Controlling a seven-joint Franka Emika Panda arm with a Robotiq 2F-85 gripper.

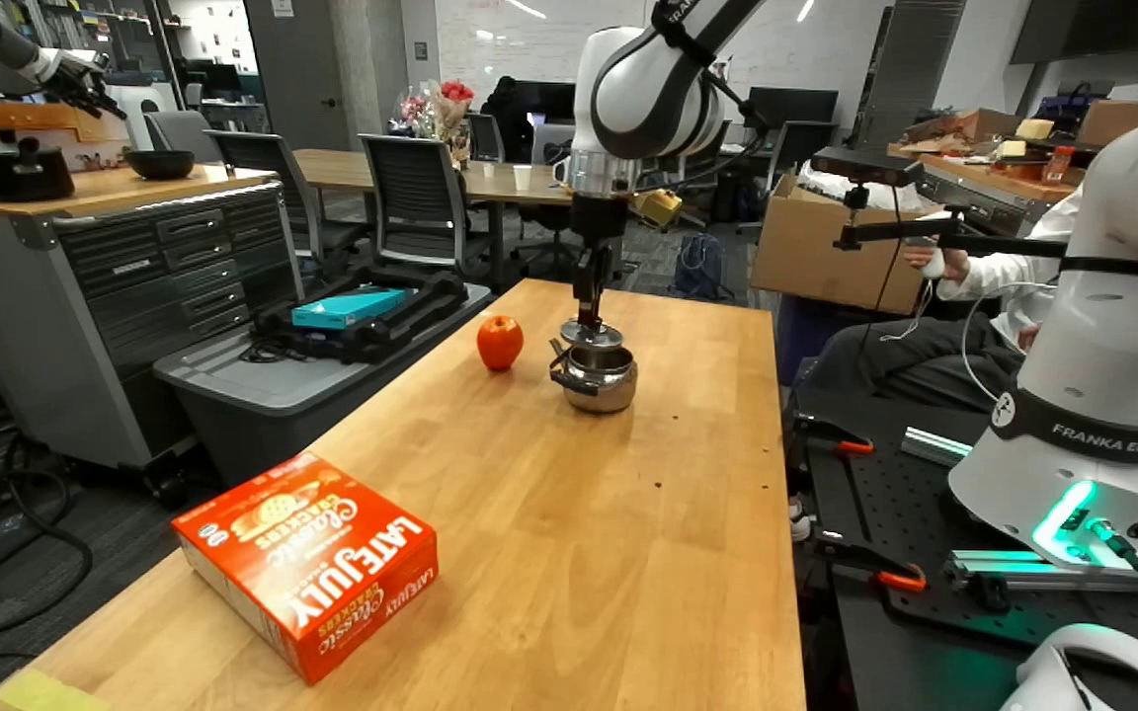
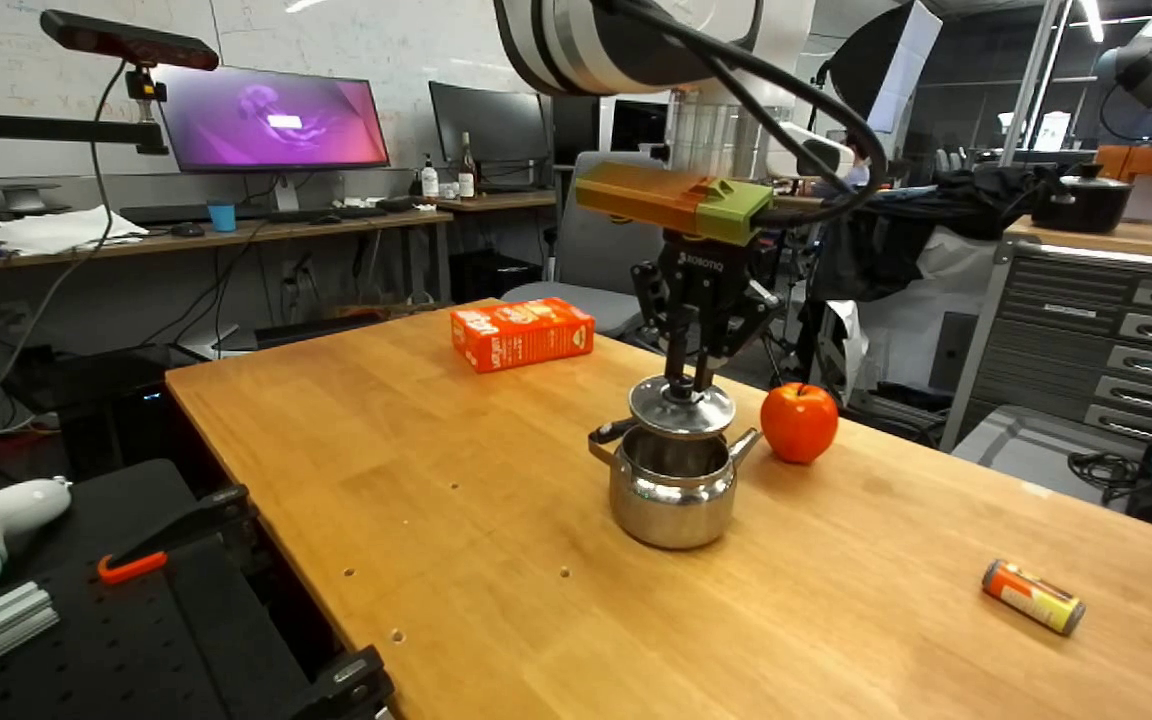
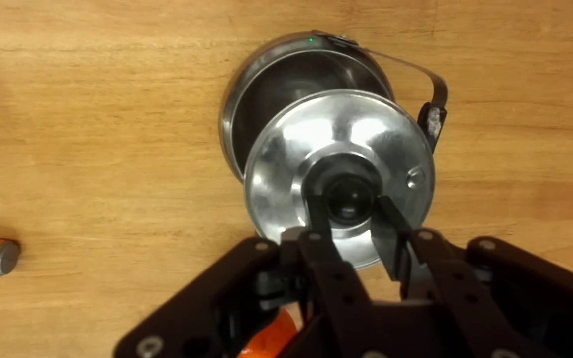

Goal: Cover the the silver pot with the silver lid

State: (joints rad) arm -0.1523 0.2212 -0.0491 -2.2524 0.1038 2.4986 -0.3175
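The fingers (image 3: 319, 219) clamp the lid (image 3: 338, 136) by its knob (image 3: 350, 199). Expect light, stiff, slippery metal; hold only the knob.

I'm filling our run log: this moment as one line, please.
fingers: closed on black knob | silver lid: gripped, off-centre over silver pot, not seated | silver pot: upright on table

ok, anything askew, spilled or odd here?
Yes: in the wrist view the round shiny silver lid, held in the black fingers, looks off-centre over the small round steel pot, leaving part of the opening showing. Viewing angle may exaggerate that. No spill visible.
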